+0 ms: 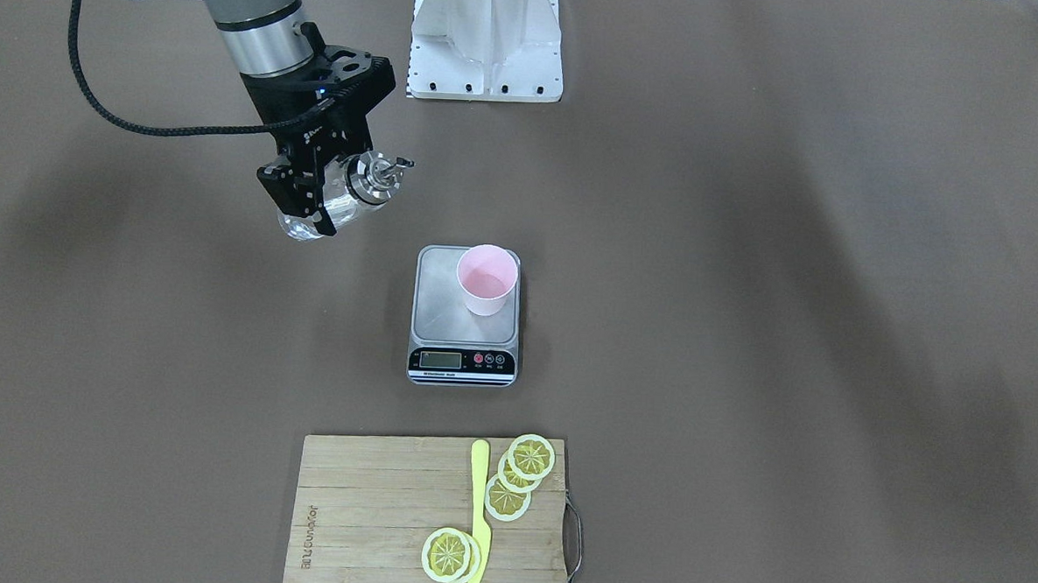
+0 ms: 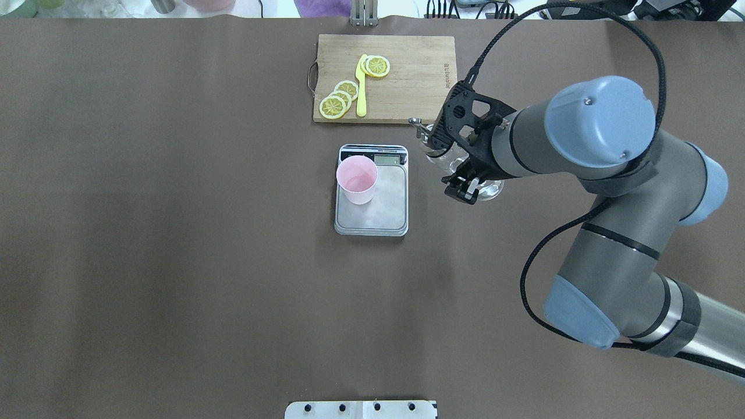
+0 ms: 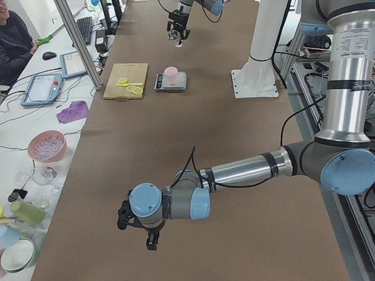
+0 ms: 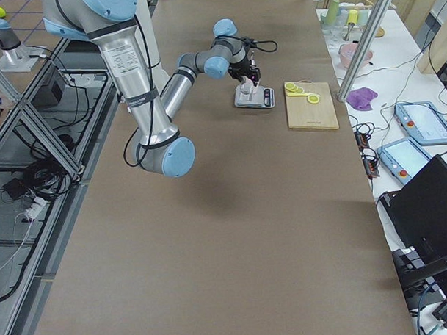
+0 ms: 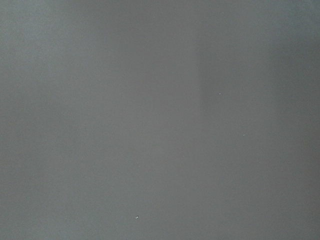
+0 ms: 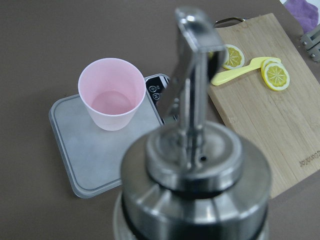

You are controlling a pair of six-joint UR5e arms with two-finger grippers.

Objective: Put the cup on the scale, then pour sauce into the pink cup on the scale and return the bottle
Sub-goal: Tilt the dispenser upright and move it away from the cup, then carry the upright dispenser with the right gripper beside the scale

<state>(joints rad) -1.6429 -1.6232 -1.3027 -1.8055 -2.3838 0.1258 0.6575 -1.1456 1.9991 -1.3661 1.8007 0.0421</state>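
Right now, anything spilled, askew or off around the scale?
Nothing alarming. The cup stands upright but off-centre on the scale, toward one side of its platform, fully on it. No puddle shows on the table. The bottle is tilted in the right gripper, beside the scale, not over the cup.
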